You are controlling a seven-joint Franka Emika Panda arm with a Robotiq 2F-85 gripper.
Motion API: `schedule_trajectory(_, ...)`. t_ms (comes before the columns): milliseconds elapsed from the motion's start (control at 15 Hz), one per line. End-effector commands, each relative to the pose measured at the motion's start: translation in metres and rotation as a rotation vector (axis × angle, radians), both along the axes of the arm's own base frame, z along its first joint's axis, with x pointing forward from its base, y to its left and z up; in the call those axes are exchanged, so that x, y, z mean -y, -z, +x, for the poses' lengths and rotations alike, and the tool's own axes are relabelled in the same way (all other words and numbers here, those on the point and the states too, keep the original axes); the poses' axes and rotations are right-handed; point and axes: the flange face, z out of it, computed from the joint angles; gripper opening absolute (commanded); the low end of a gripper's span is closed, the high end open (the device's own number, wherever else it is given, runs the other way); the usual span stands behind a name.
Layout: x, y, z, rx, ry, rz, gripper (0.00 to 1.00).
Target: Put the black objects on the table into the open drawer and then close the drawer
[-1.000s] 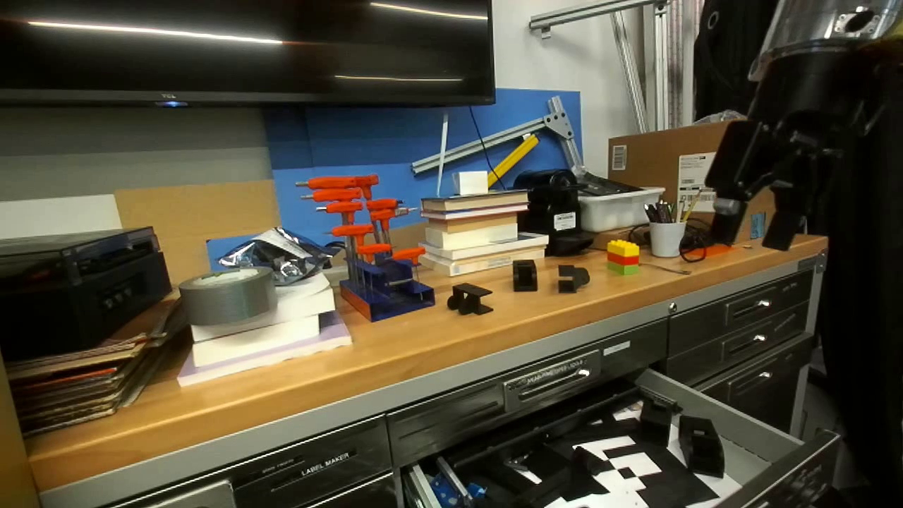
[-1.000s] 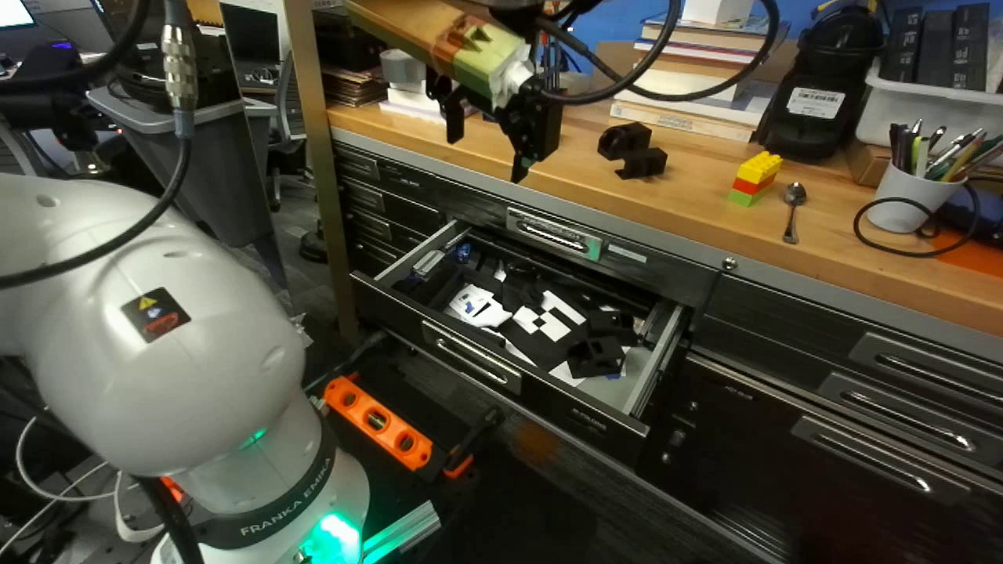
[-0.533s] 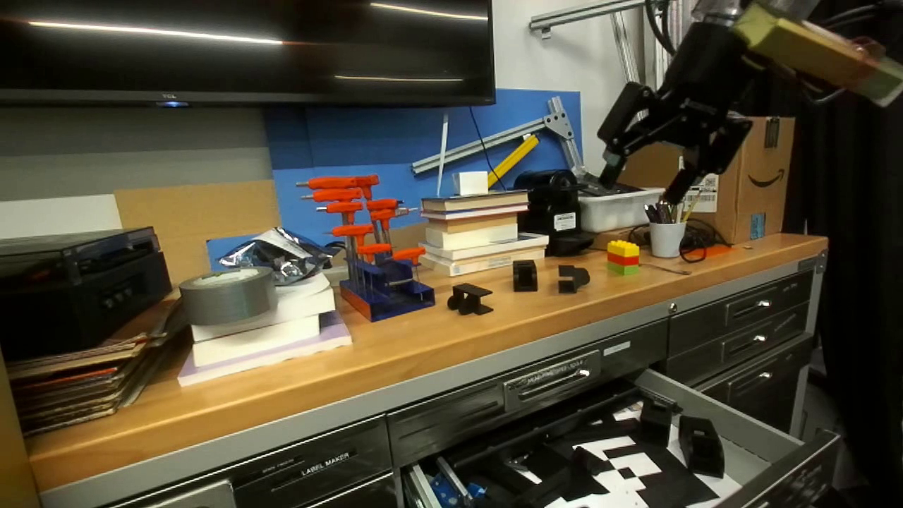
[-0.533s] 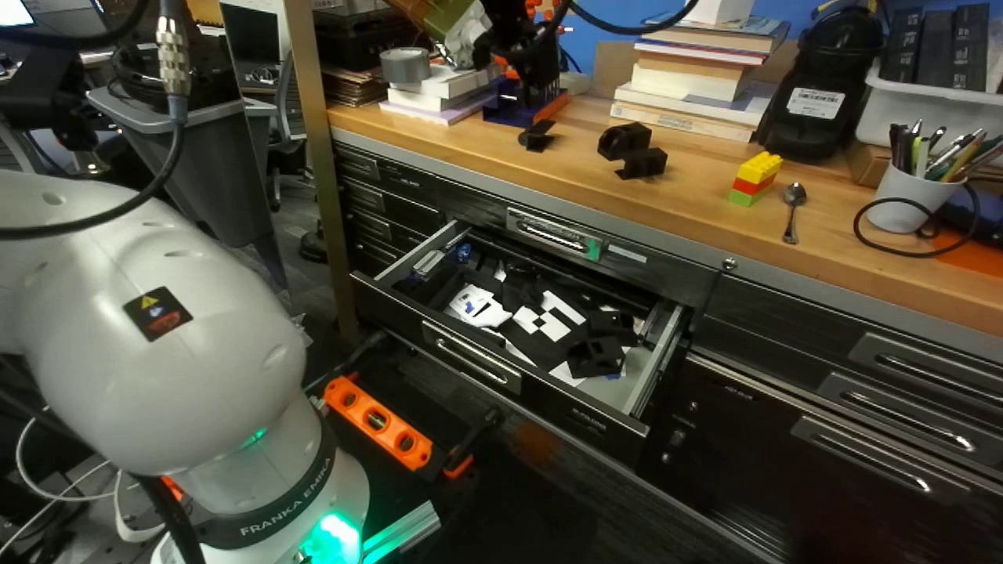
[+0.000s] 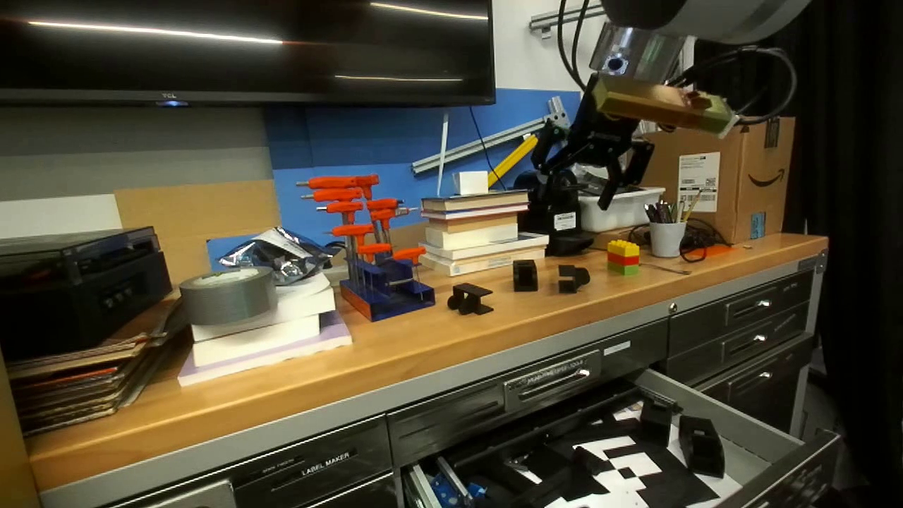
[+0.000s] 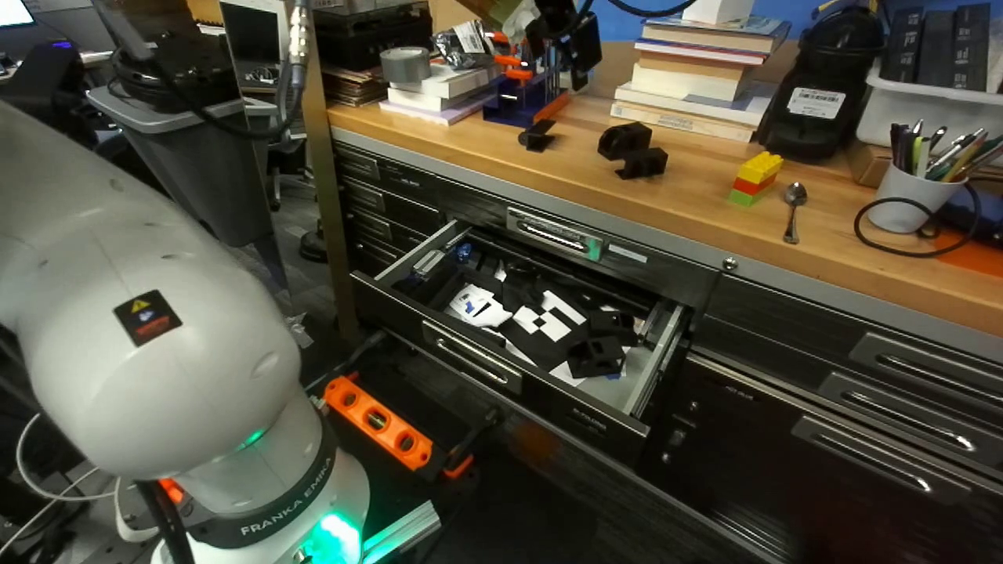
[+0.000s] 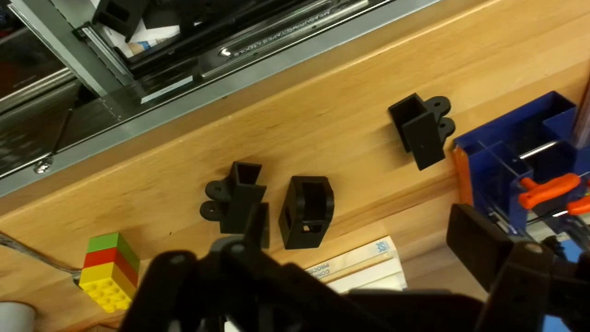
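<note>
Three black objects lie on the wooden surface point(image 5: 395, 346) of the bench. One is a bracket point(image 7: 424, 143) with two round lugs, set beside the blue holder point(image 5: 391, 300) of orange-handled tools point(image 5: 335, 194). A second bracket point(image 7: 239, 207) of like shape lies well apart from it, just beside the third, a hollow block point(image 7: 299, 216) with a rounded end; the wrist view shows a narrow gap between these two. Below the front edge of the bench, the drawer point(image 6: 564, 406) is pulled out. Inside, towards one end, sit two more black pieces point(image 6: 595, 358), close together, and black-and-white patterned sheets point(image 6: 558, 326) cover part of its floor.

The jaws are spread wide and hold nothing, up in the air over the surface. In an exterior view, one tip merges with the black device point(image 5: 540, 219) behind it, so where exactly it ends is hard to say.

Behind the black objects rises a stack of books point(image 5: 473, 240). Toy bricks point(image 5: 623, 259), yellow over red over green, stand beyond the second bracket, then a spoon point(image 6: 794, 197) and a white cup point(image 5: 667, 240) of pens.
</note>
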Motion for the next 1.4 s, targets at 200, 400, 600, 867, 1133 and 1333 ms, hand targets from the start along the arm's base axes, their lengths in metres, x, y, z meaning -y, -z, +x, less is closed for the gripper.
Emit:
schedule_trajectory(200,0.043,0.032,0.11,-0.091,0.111,-0.046,1.0)
schedule_trajectory(400,0.066,0.055,0.143,-0.147,0.137,-0.057,1.0)
schedule_trajectory(600,0.053,0.07,0.143,-0.2,0.169,-0.056,1.0)
schedule_trajectory(867,0.047,0.086,0.146,-0.263,0.183,-0.049,1.0)
schedule_trajectory(1133,0.056,0.087,0.145,-0.282,0.23,-0.048,1.0)
schedule_trajectory(1333,0.066,0.09,0.15,-0.291,0.258,-0.045,1.0)
